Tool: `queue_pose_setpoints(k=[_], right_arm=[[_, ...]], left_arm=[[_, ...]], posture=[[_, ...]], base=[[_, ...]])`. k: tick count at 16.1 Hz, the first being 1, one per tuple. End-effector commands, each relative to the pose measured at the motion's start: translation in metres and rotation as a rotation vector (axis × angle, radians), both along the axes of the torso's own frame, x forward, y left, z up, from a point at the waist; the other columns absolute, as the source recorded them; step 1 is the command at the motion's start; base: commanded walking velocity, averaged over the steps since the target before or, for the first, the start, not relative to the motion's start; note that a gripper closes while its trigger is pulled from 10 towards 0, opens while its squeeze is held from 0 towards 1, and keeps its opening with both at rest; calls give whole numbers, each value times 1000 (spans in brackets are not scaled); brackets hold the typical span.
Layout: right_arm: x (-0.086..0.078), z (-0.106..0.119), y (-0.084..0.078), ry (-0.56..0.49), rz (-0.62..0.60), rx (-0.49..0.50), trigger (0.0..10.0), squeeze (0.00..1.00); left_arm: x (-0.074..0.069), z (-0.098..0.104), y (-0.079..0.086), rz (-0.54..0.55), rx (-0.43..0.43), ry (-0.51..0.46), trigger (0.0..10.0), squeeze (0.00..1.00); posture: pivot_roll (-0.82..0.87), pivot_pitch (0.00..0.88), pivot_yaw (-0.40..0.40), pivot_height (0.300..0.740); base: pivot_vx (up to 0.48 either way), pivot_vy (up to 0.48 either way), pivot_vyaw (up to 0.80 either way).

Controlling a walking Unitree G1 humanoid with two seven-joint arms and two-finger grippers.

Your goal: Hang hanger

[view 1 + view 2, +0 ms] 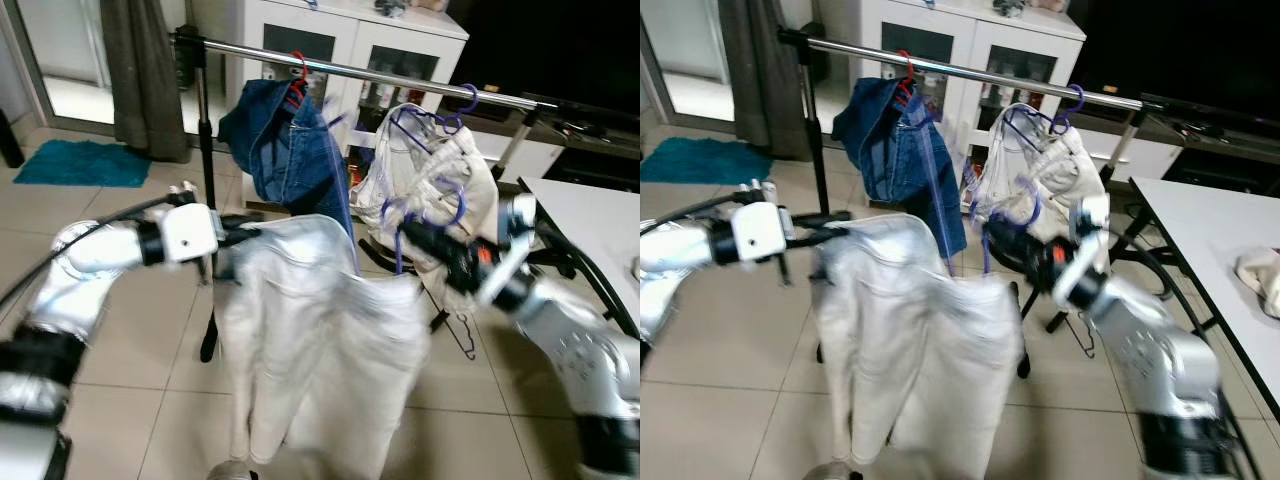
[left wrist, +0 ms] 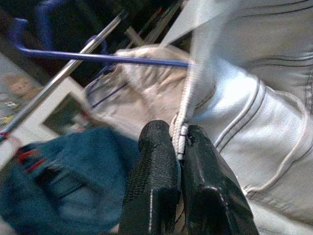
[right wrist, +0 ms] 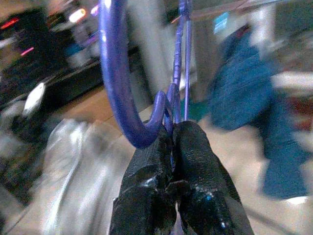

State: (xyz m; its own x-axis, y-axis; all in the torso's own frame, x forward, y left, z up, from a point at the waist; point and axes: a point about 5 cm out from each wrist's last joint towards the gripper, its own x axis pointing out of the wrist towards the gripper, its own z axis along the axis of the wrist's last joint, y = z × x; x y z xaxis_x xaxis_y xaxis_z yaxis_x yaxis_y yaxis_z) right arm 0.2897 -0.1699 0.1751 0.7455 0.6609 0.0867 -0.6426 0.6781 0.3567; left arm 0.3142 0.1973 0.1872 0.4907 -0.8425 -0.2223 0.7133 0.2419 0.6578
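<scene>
**Spotter:** What have you got in each gripper?

**Me:** My left gripper [image 2: 180, 147] has its jaws pinched tight on the seamed edge of the white trousers [image 1: 320, 340]. My right gripper [image 3: 171, 134] has its jaws closed on the thin neck of the purple hanger [image 3: 120, 73], just under where the hook curls up and away from the fingertips.

**Spotter:** Where does the rail sit from there?

**Me:** The chrome rail [image 1: 400, 78] is above and beyond both sets of jaws, running across in front of me. The hanger's hook rises straight out of the right jaws, so I judge that arm is the one to lift and reach forward; it's the nearer to the rail. The hanger's long axis lies roughly across the line between my two grippers, with the trousers held in the left jaws and hanging down below them.

**Spotter:** Anything crowding the spot?

**Me:** Yes. Blue jeans [image 1: 285, 150] hang on a red hanger [image 1: 298, 72] beyond the left jaws, and a pale crumpled garment [image 1: 440, 175] hangs on another purple hanger beyond the right jaws. The free gap of rail seems to lie between them.

**Spotter:** Handling?

**Me:** The trousers are soft stitched denim, limp and bulky; the hanger is slim, smooth plastic, so it might twist in the grip.
</scene>
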Motion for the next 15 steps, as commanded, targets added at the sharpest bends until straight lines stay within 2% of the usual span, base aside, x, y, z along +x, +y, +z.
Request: queue_pose_setpoints(k=[1,2,4,5,6,7,8,9,10,11,13,14,15], right_arm=[[11,3,-14,2,-195,21,0,0],[13,4,-14,6,-231,39,0,0],[17,9,3,-30,-295,164,0,0],[19,9,5,-27,-328,191,0,0],[20,9,6,-30,-341,185,0,0],[20,7,5,-39,-382,101,0,0],[19,7,5,-40,-393,74,902,0],[9,4,4,-22,-379,15,10000,0],[-2,1,5,-37,-369,-94,10000,0],[-10,-4,2,-20,-408,-152,10000,0],[-22,-2,2,-8,-430,-85,10000,0],[-28,-2,4,1,-444,-75,10000,0],[-33,-5,6,21,-435,-97,10000,0]], left_arm=[[-7,0,-14,-47,-50,38,0,0],[-9,-3,-17,-56,-57,50,0,0],[-23,5,-54,-119,-261,78,0,0],[-25,7,-62,-125,-294,92,0,0],[-26,6,-64,-120,-303,107,0,0],[-23,-1,-59,-4,-328,168,0,0],[-21,-7,-54,70,-328,200,0,0],[-19,-26,-34,298,-333,278,0,0],[-24,-38,-20,453,-374,337,9020,0],[-29,-45,-13,581,-439,402,10000,0],[-36,-45,-12,682,-557,453,10000,0],[-40,-42,-13,737,-636,476,10000,0],[-44,-43,-13,790,-643,489,10000,0]], posture=[[86,0,-120,740],[86,0,-120,740],[90,0,-122,740],[90,0,-122,740],[90,0,-122,740],[98,0,-119,740],[95,0,-111,740],[93,0,-110,740],[89,0,-108,740],[84,0,-108,740],[83,0,-107,740],[74,0,-101,740],[70,0,-98,740]], base=[[0,0,0],[0,0,0],[0,0,0],[0,0,0],[0,0,0],[0,0,0],[0,0,0],[0,0,0],[0,0,0],[0,0,0],[0,0,-800],[0,0,0],[0,0,0]])
